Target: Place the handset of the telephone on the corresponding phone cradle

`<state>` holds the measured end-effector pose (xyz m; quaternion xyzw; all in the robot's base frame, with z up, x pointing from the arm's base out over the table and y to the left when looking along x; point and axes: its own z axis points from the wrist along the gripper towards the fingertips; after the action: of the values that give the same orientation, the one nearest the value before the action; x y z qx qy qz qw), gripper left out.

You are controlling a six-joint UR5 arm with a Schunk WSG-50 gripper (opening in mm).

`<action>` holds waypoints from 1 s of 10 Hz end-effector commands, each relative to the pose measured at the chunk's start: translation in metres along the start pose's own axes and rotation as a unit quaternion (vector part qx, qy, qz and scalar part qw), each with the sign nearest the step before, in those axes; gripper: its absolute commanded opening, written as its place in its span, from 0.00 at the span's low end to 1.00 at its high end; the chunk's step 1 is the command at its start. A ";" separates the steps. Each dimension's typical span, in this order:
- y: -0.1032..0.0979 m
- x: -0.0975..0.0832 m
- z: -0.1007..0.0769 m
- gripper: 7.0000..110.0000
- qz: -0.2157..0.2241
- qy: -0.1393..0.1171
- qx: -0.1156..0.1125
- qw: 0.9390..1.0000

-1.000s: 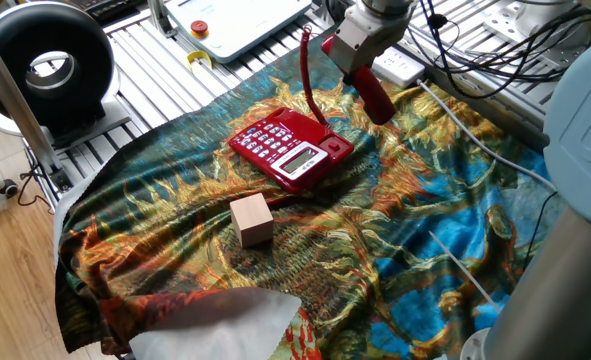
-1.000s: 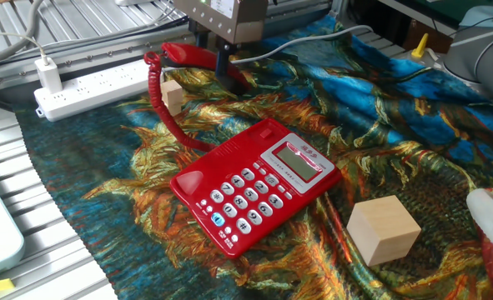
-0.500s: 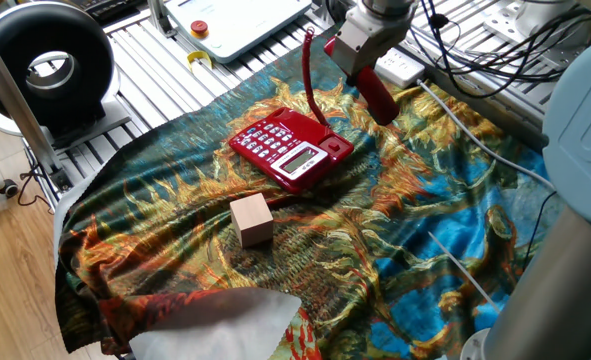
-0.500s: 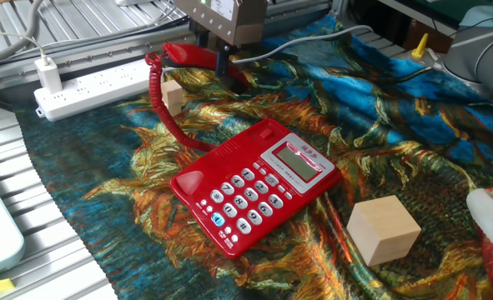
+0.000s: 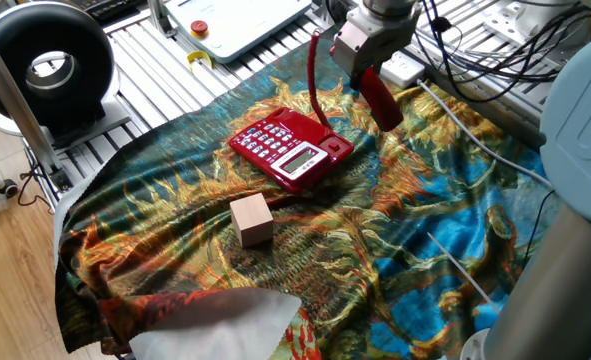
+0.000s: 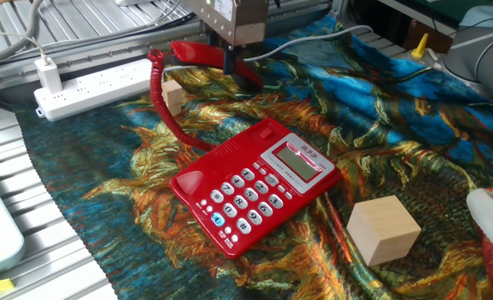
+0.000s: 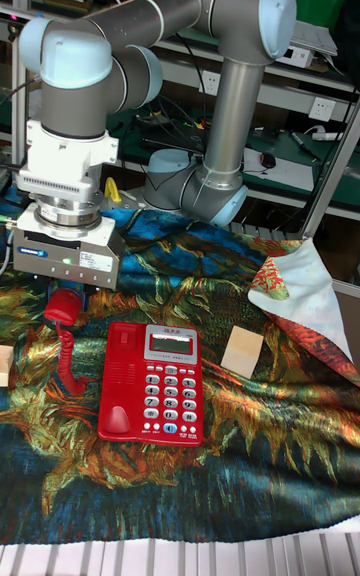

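The fingers (image 6: 232, 60) pinch the handset (image 6: 206, 57) at its middle, holding it in the air behind the telephone (image 6: 254, 183), its cradle (image 7: 121, 381) bare.

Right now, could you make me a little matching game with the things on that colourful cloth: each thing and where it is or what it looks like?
Things:
1. handset
2. telephone
3. wooden cube
4. power strip

Descriptions:
A. white, off the cloth's edge, plug inserted
B. held in the air by the gripper
C. tan, resting on the cloth beside the phone
D. red, keypad up, cradle empty

Pairs: 1-B, 2-D, 3-C, 4-A
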<state>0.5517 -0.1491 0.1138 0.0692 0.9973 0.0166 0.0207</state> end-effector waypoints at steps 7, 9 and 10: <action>0.003 -0.010 -0.001 0.00 0.083 -0.018 -0.009 0.996; 0.003 -0.009 -0.001 0.00 0.079 -0.017 -0.010 0.997; 0.003 -0.009 -0.001 0.00 0.076 -0.017 -0.008 0.997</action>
<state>0.5589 -0.1484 0.1143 0.1450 0.9886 0.0214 0.0336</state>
